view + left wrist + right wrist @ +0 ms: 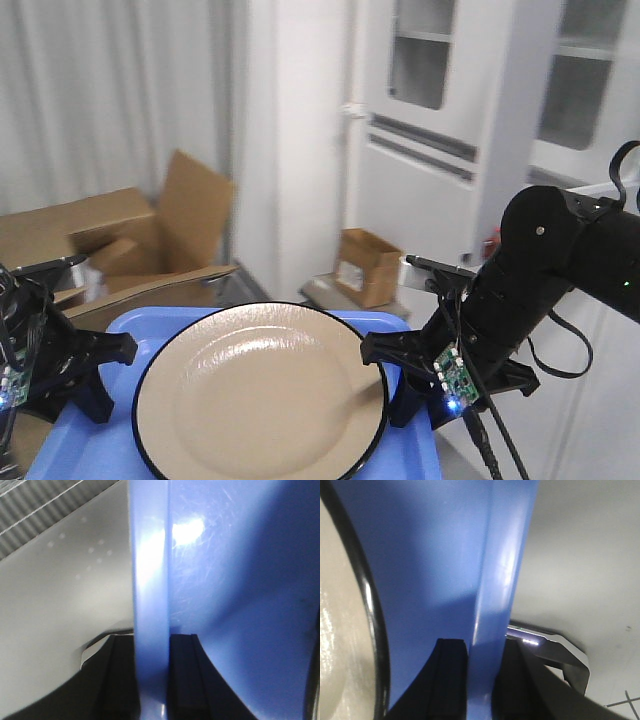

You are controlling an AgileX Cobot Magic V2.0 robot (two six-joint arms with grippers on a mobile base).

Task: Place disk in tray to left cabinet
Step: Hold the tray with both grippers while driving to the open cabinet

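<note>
Fingers (117, 680) of left gripper (100, 378) are clamped on left rim of tray (140, 322), one finger each side of rim. Right gripper (396, 380) is likewise clamped on right rim. Tray is held between both finger pairs. Disk (260, 395) is laid flat in tray, midway between finger pairs, black edge just inside right fingers (451, 680).
</note>
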